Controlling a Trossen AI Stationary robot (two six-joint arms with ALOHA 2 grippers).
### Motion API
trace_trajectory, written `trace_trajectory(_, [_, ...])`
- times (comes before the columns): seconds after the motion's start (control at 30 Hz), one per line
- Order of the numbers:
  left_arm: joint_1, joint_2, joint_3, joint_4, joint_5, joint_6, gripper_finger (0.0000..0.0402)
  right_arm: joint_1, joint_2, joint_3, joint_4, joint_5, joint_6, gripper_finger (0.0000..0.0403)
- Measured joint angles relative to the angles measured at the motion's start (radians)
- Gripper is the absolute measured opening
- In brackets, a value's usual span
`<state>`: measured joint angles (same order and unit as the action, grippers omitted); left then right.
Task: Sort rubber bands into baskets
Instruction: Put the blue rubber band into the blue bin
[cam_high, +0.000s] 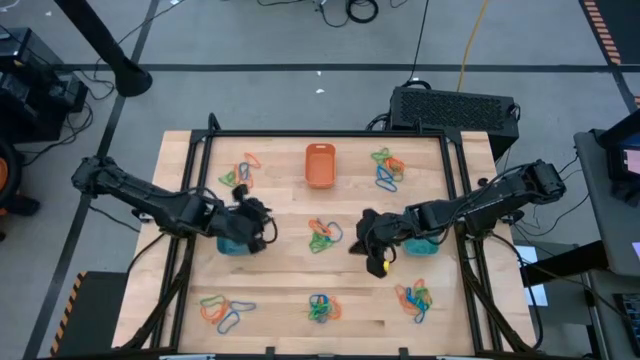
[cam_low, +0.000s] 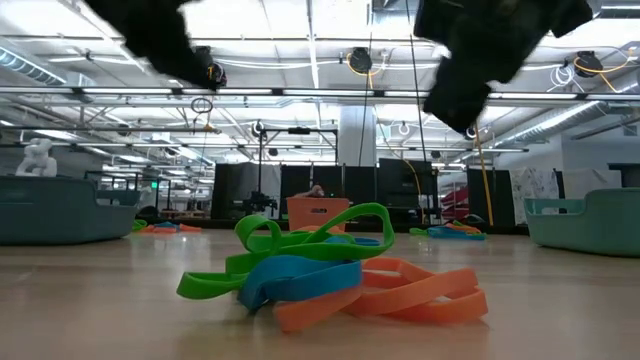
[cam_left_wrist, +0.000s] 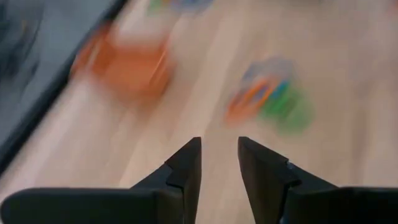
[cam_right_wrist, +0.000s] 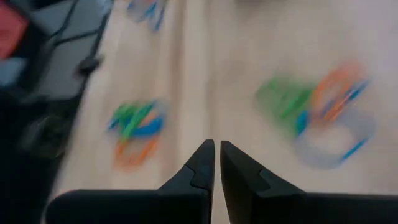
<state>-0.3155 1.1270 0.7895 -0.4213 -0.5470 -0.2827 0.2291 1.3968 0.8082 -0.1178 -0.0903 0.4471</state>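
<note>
Rubber bands in orange, green and blue lie in several small piles on the wooden table; the middle pile (cam_high: 324, 235) (cam_low: 330, 275) lies between my two grippers. The orange basket (cam_high: 320, 165) stands at the far middle. The blue basket (cam_high: 235, 244) stands under my left arm and the teal-green basket (cam_high: 422, 243) under my right arm. My left gripper (cam_high: 263, 225) (cam_left_wrist: 219, 162) hangs above the table left of the middle pile, slightly open and empty. My right gripper (cam_high: 365, 242) (cam_right_wrist: 217, 163) hangs right of that pile, shut and empty.
Other band piles lie at the far left (cam_high: 243, 172), far right (cam_high: 387, 168), near left (cam_high: 225, 310), near middle (cam_high: 322, 308) and near right (cam_high: 415, 298). A black frame (cam_high: 330, 133) runs along the table's edges, with cables beyond.
</note>
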Motion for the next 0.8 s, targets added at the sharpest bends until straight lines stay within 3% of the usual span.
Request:
trace_trajectory(0.17, [0.071, -0.002, -0.133, 0.521, 0.235, 0.305, 0.0114, 0.003, 0.000, 0.000, -0.180, -0.153, 0.216, 0.0018])
trace_trajectory(0.27, [0.148, -0.002, -0.219, 0.764, 0.350, 0.360, 0.0114, 0.010, 0.000, 0.000, -0.293, -0.165, 0.302, 0.0018])
trace_trajectory(0.4, [0.251, -0.001, -0.287, 0.994, 0.542, 0.357, 0.0114, 0.022, 0.000, 0.000, -0.383, -0.324, 0.433, 0.0018])
trace_trajectory(0.5, [0.300, -0.002, -0.302, 1.075, 0.687, 0.341, 0.0114, 0.056, 0.000, 0.000, -0.382, -0.417, 0.509, 0.0018])
trace_trajectory(0.57, [0.306, -0.002, -0.303, 1.083, 0.739, 0.343, 0.0114, 0.085, 0.000, 0.000, -0.382, -0.420, 0.534, 0.0018])
trace_trajectory(0.8, [0.306, -0.002, -0.303, 1.081, 0.758, 0.349, 0.0114, 0.212, 0.000, 0.000, -0.381, -0.409, 0.503, 0.0018])
